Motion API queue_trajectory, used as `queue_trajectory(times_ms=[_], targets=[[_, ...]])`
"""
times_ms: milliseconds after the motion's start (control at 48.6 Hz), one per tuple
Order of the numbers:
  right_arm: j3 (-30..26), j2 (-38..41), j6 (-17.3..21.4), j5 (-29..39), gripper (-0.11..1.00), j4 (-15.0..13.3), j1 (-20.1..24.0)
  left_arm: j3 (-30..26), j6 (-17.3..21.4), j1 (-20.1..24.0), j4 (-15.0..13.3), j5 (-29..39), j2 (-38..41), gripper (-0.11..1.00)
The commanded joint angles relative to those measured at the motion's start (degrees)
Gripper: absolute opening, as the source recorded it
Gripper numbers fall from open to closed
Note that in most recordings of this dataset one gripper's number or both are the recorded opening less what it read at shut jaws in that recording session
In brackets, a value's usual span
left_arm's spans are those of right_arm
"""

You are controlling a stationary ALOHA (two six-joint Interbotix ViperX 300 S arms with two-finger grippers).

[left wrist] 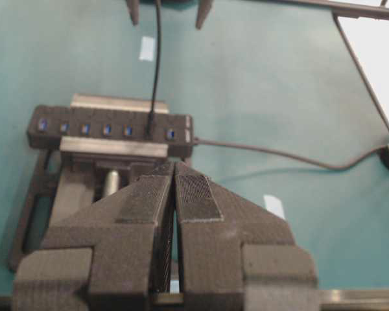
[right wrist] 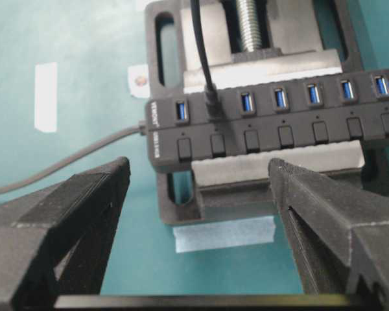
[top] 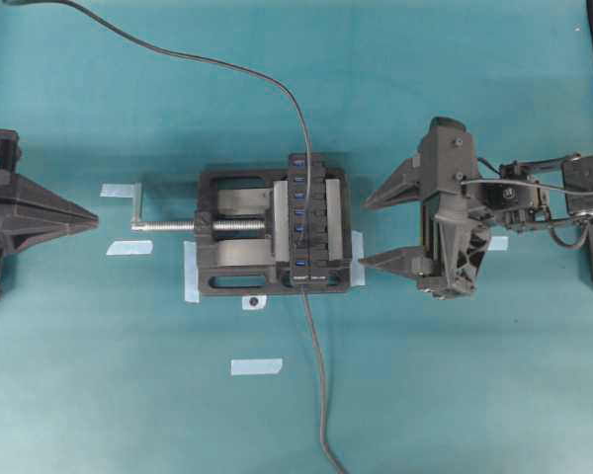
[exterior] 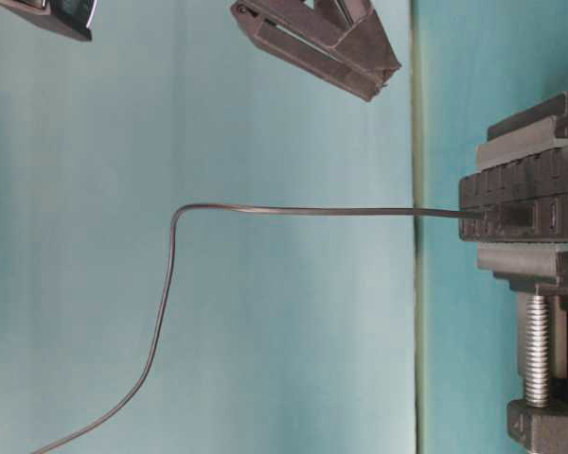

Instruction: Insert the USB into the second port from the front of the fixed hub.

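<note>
The fixed hub [top: 316, 219] lies clamped in a black vise, its blue sockets in a row. The USB plug [right wrist: 212, 103] sits in the second socket from the end where the hub's own lead comes out; it also shows in the left wrist view [left wrist: 149, 123] and the table-level view [exterior: 511, 216]. Its thin cable [top: 227, 67] runs off to the top left. My right gripper [top: 364, 234] is open and empty, just right of the hub, not touching it [right wrist: 199, 165]. My left gripper [top: 94, 217] is shut and empty, far left of the vise [left wrist: 174, 165].
The vise [top: 227, 276] has a silver screw and handle [top: 138, 205] sticking out to the left. The hub's lead [top: 321, 395] runs toward the front edge. Several pale tape strips [top: 256, 366] lie on the teal table around the vise.
</note>
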Motion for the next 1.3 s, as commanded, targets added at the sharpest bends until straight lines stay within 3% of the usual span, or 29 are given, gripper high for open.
queue_trajectory(times_ms=[0,1277], targets=[[-1.3,-0.4,0.3,-0.5,0.90,-0.1,0.2,-0.7,-0.1,0.1,0.1,-0.3,0.4,0.00],[-1.1,-0.4,0.4,-1.6,0.90,-0.1,0.2,-0.3,-0.1,0.1,0.0,-0.3,0.2,0.00]])
